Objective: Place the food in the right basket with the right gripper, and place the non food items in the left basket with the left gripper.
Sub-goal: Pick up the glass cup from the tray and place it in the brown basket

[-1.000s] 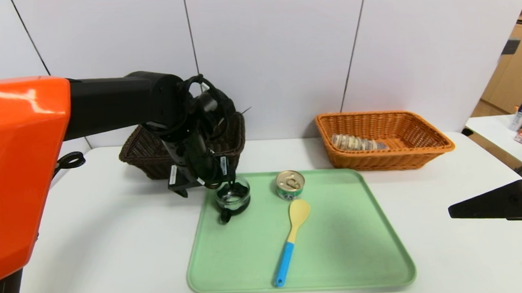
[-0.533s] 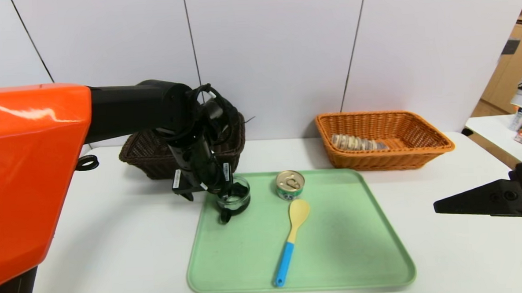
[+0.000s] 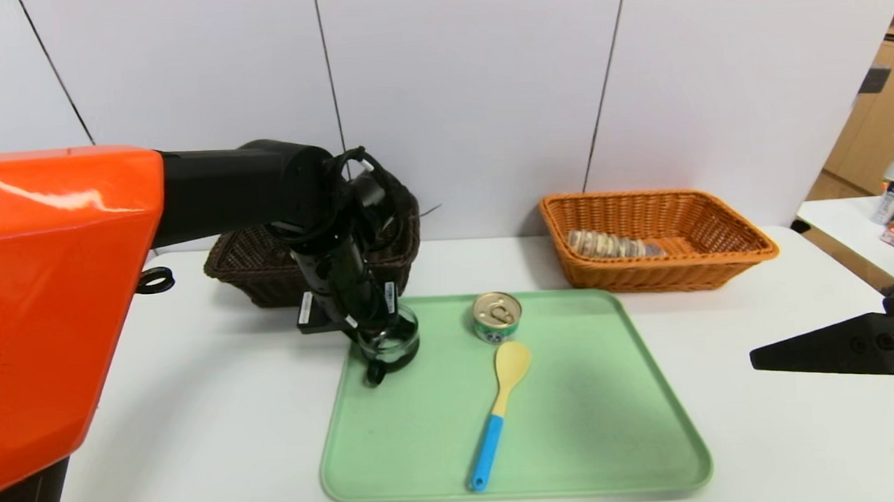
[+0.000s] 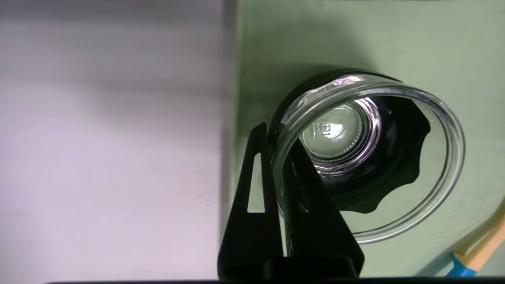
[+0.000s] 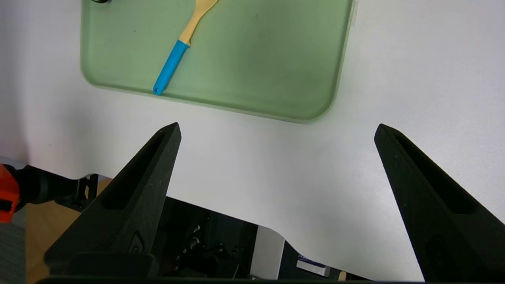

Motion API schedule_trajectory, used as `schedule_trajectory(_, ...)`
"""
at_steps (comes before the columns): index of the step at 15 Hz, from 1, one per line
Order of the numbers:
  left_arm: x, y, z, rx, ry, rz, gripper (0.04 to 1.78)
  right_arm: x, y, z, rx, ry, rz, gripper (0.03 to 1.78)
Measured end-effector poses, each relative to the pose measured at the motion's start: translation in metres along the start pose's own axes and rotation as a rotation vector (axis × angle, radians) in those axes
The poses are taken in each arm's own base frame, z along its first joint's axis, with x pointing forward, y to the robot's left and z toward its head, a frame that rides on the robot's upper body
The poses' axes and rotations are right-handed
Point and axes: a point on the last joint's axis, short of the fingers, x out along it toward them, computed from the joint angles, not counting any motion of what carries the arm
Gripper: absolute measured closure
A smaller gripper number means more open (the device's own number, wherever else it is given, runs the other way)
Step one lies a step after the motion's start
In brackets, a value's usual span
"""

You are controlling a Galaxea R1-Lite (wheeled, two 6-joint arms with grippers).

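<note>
Reaching down over the far-left corner of the pale green rectangular tray (image 3: 577, 456), the left gripper (image 3: 379, 331) has its two black fingers (image 4: 303, 205) pinched together on the rim of the small clear glass cup with a black base and handle (image 3: 391, 345), one finger outside the glass wall and one inside. The cup sits upright on the tray, close to the tray's left edge, with its black handle pointing toward the near side.

To the right of the cup, the small round tin with a gold pull-tab lid and green label (image 3: 497, 317) stands on the tray near its far edge. Just in front of the tin lies the yellow spoon with a blue handle (image 3: 496, 418), bowl toward the tin and handle running toward the near edge.

Behind the left arm, the dark brown rectangular woven wicker basket (image 3: 255, 263) stands on the white table (image 3: 197, 413). At the far right, the orange-tan rectangular woven wicker basket (image 3: 654, 238) holds the long twisted striped bread loaf (image 3: 614, 244).

The right gripper (image 5: 276, 132) hovers off the tray's right side, above the table, its fingers spread wide and holding nothing.
</note>
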Motion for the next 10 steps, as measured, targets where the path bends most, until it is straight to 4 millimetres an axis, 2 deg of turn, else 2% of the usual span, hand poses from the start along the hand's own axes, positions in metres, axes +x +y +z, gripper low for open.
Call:
schedule_trajectory(4,-0.009,-0.001,-0.001,0.0,0.033,-0.09,1.72,-0.002,0.0,-0.001,-0.002,-0.006,0.006,0.12)
schedule_trajectory(6,-0.02,-0.001,0.0,0.006,0.015,-0.141,1.72,-0.003,0.0,-0.001,-0.001,-0.007,0.008,0.12)
schedule_trajectory(8,-0.041,-0.001,0.0,0.036,0.0,-0.278,1.72,-0.003,0.0,-0.001,-0.001,-0.008,0.008,0.12)
schedule_trajectory(10,-0.071,0.001,0.0,0.056,-0.005,-0.486,1.72,-0.003,0.0,-0.001,-0.001,-0.009,0.009,0.12)
